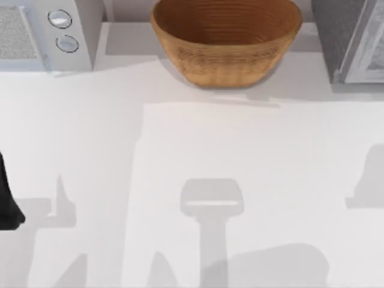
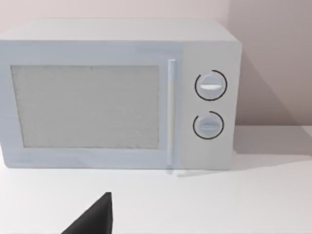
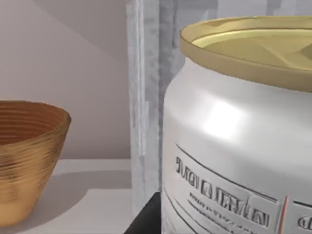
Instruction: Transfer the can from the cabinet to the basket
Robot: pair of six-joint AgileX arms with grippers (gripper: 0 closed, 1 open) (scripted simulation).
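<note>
From above, I see the basket sitting at the back edge of the table, about midway along it. The cabinet stands at the back right corner, its white-framed door panel swung out toward the right edge. The white appliance with two round knobs fills the back left corner.

My left arm is a dark shape at the table's left edge, roughly halfway back. Its wrist camera faces the appliance head-on, and one dark fingertip of the left gripper pokes into that view; I cannot tell how its jaws are set.

My right wrist camera sits very close to the can (grey-white body, printed label, dull gold rim), which stands upright against the grey cabinet wall. The basket lies off to one side on the table. A dark piece of the right gripper shows beside the can's base; whether it grips the can, I cannot tell.
</note>
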